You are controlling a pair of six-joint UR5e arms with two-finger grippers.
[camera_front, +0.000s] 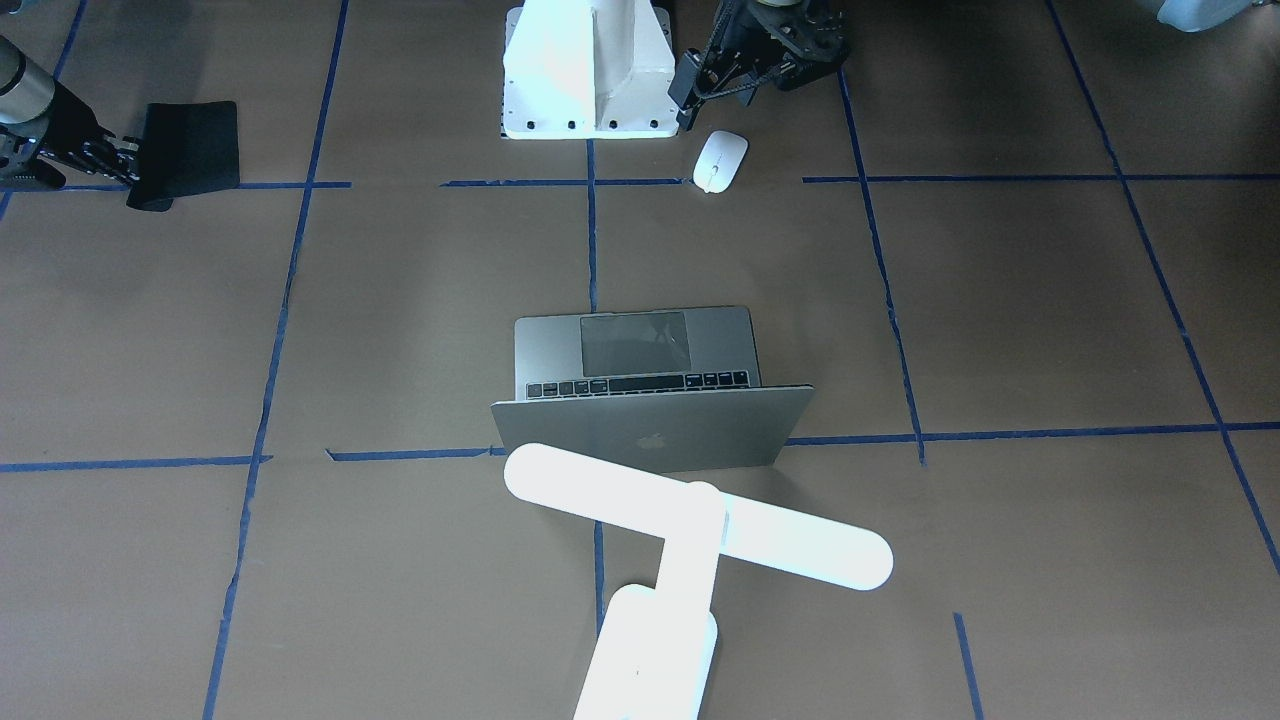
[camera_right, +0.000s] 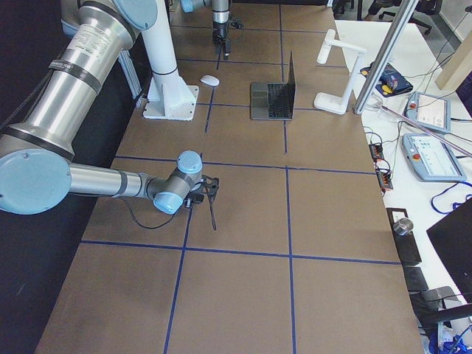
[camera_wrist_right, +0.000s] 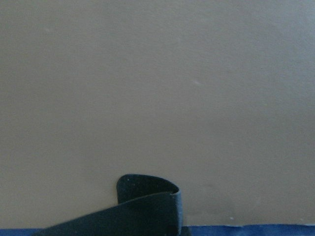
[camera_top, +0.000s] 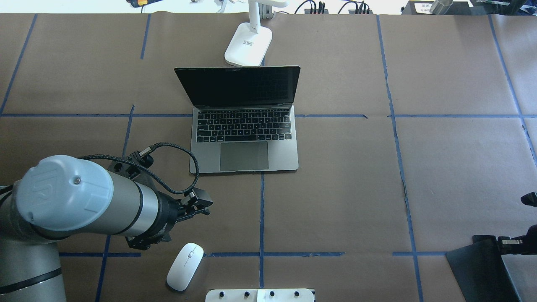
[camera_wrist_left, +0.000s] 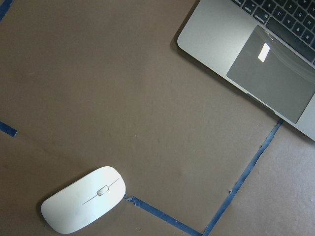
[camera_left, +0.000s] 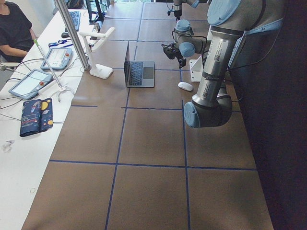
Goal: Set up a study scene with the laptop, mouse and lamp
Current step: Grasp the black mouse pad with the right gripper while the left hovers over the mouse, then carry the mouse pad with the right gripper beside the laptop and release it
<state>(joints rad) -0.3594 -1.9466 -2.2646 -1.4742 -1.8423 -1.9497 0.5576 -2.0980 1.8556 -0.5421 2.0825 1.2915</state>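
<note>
The open laptop [camera_top: 245, 138] sits mid-table, its screen towards the robot. Behind its lid stands the white lamp [camera_front: 690, 520], its base [camera_top: 248, 46] on the far side and its bar head above the lid. The white mouse [camera_top: 185, 266] lies flat near the robot's base, also in the left wrist view [camera_wrist_left: 83, 199]. My left gripper [camera_top: 203, 204] hovers above the table between mouse and laptop, open and empty. At the table's near right corner my right gripper [camera_front: 132, 158] is shut on the edge of a black mat [camera_front: 190, 150], which curls up off the table [camera_wrist_right: 142, 206].
The white bolted pedestal [camera_front: 585, 80] stands just beside the mouse. Blue tape lines grid the brown table. Beyond the far edge a side table carries tablets and cables [camera_left: 31, 81], with a seated person [camera_left: 14, 28].
</note>
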